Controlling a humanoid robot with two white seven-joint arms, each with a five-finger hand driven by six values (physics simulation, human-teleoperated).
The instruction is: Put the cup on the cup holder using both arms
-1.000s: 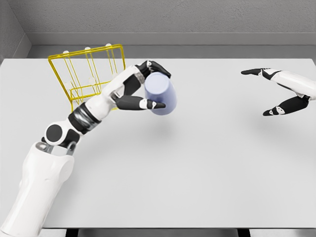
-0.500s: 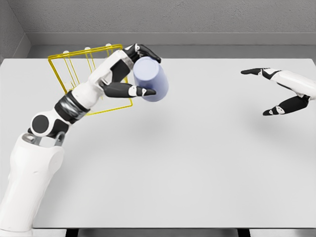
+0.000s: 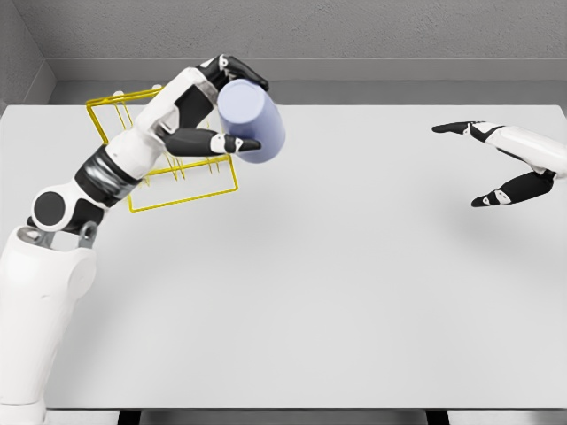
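Cup [image 3: 252,121]: smooth lavender cylinder, tilted — held above the worktop [image 3: 354,283]
Left hand [image 3: 221,111]: grasping the cup
Holder [image 3: 168,173]: yellow wire rack — just beside the cup
Right hand [image 3: 496,164]: fingers spread, holding nothing

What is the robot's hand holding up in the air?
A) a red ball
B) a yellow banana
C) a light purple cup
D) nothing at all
C: the left hand is wrapped around a light purple cup, lifted above the table beside the yellow wire cup holder.
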